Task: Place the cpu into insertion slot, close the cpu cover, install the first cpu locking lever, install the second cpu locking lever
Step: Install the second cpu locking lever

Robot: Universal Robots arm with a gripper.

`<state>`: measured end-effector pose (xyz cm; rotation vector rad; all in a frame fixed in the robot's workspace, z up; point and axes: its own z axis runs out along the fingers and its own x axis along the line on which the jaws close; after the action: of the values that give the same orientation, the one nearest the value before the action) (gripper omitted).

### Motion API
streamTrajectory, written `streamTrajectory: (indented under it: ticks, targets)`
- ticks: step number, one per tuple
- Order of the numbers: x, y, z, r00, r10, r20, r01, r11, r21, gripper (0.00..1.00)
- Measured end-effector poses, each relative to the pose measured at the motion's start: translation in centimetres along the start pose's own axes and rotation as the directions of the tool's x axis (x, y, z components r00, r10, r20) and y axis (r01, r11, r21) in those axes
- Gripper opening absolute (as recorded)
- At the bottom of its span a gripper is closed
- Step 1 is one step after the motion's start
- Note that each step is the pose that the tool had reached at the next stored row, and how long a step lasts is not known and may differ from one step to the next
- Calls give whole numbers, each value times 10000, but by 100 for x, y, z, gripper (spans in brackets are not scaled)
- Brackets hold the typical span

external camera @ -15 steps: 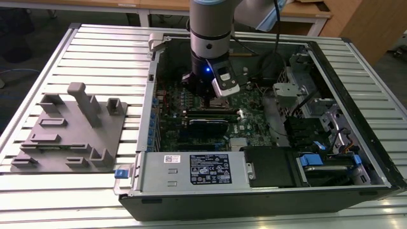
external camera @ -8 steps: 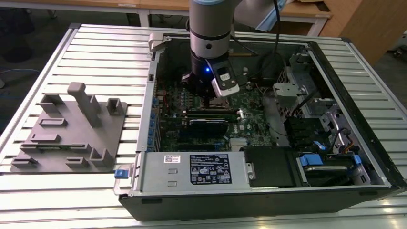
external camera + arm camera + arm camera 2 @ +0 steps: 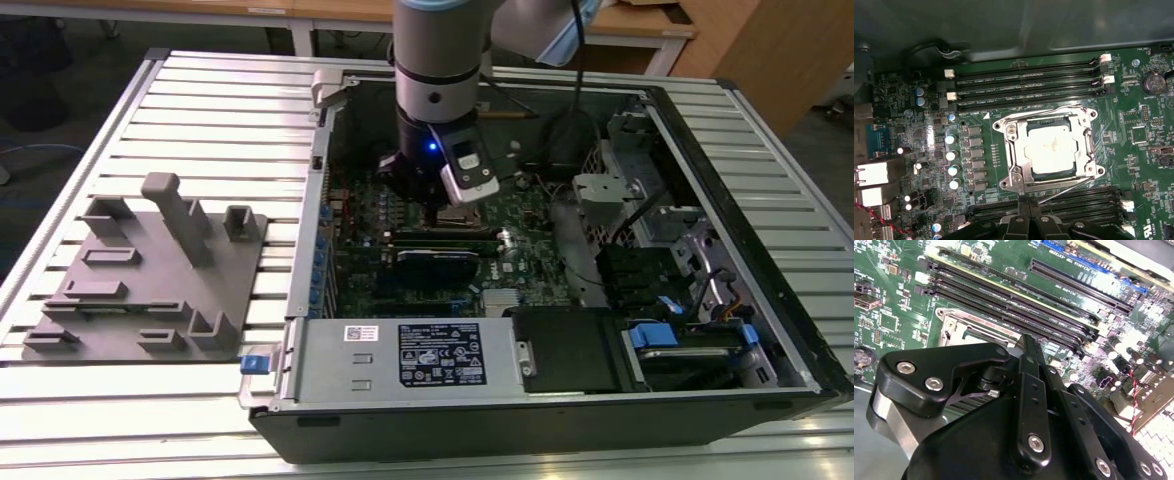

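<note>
Gripper at the socket, chip seated under its cover

The gripper (image 3: 1026, 212), fingers pressed together and holding nothing, hovers just beside the insertion slot (image 3: 1004, 125); the cpu (image 3: 1051, 150) lies in it, framed by the closed cpu cover (image 3: 1016, 175). A thin lever (image 3: 1064, 192) beside the slot wants a steady sideways push. The arm (image 3: 438, 80) stands upright.

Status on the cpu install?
Gripper low over motherboard, beside the socket. Cpu seated in insertion slot, cpu cover down around it. One thin lever angled out.
</note>
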<state>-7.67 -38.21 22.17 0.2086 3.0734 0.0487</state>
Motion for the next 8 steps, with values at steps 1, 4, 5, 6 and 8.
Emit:
streamTrajectory:
  ticks: [1, 4, 5, 6, 8]
  targets:
    - [3, -1, 0, 10000, 0, 2, 0, 10000, 0, 10]
    - [6, -11, -1, 10000, 0, 3, 0, 10000, -2, 10]
    - [7, -18, -1, 10000, 0, 3, 0, 10000, -4, 10]
    - [7, -19, -1, 10000, 0, 2, 0, 10000, -4, 10]
    - [7, -19, -1, 10000, 0, 3, 0, 10000, -4, 10]
